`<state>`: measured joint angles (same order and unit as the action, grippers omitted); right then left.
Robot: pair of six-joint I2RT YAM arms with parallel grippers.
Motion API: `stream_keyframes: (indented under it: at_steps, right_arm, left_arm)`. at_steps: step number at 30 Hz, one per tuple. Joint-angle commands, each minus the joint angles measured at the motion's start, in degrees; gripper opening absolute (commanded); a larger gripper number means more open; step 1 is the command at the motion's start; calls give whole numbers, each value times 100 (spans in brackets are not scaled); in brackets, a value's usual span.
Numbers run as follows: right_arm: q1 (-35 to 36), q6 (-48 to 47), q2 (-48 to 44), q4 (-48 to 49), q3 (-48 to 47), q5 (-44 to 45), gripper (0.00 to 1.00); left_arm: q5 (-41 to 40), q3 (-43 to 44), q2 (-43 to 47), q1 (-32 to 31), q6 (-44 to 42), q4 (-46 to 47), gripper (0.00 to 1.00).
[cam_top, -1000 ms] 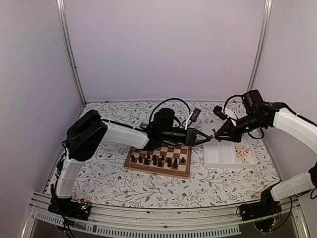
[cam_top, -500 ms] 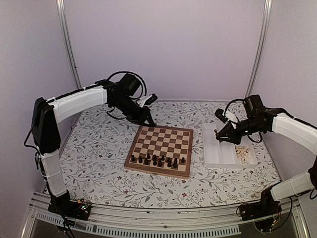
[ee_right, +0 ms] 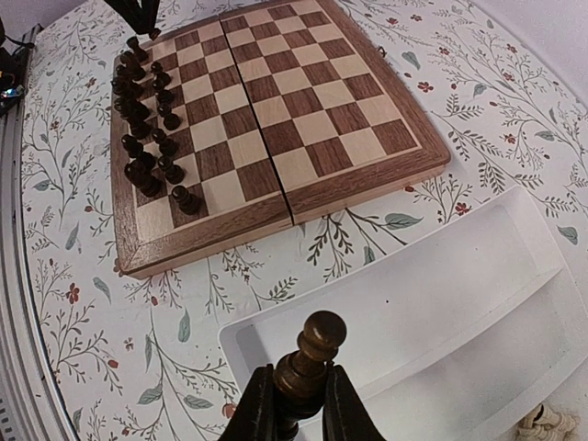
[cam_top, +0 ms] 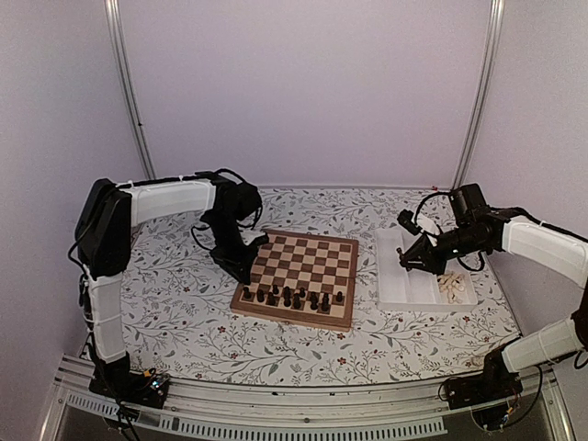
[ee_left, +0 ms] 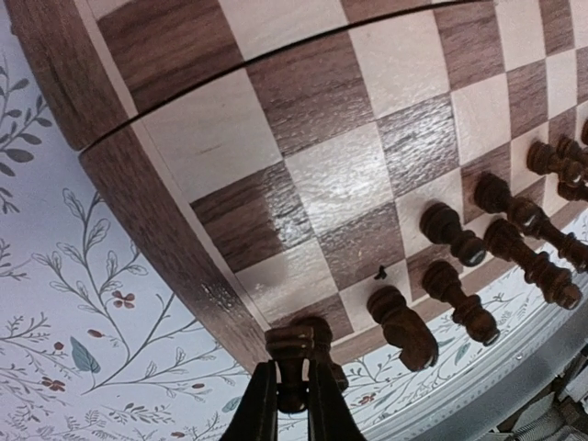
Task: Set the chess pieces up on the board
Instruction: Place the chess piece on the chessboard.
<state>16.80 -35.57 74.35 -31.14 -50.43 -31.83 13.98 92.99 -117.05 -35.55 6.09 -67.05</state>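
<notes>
My left pincer [ee_left: 292,377] pinches a dark piece [ee_left: 294,342] at bottom centre, over the board [ee_left: 303,175] edge. My right pincer [ee_right: 296,378] pinches another piece [ee_right: 323,331] at lower centre, above the tray [ee_right: 441,303].

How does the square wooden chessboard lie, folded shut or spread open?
Spread open: the square wooden chessboard lies flat, both halves side by side with checks facing up, and dark brown chess pieces stand on its near rows.
</notes>
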Motion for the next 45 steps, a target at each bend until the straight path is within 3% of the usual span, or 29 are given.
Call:
stream_keyframes:
  at_steps: [1, 25, 45]
  right_arm:
    - [-11, 32, -81, 147, 64, -63, 10]
    - [-14, 15, 86, 160, 51, -107, 11]
    - [-13, 22, 128, 159, 33, -139, 12]
  left_arm:
    - [-294, 246, -127, -16, -64, -250, 3]
    - [-110, 553, -629, -91, -142, -230, 7]
    - [-179, 343, -423, -146, -117, -292, 12]
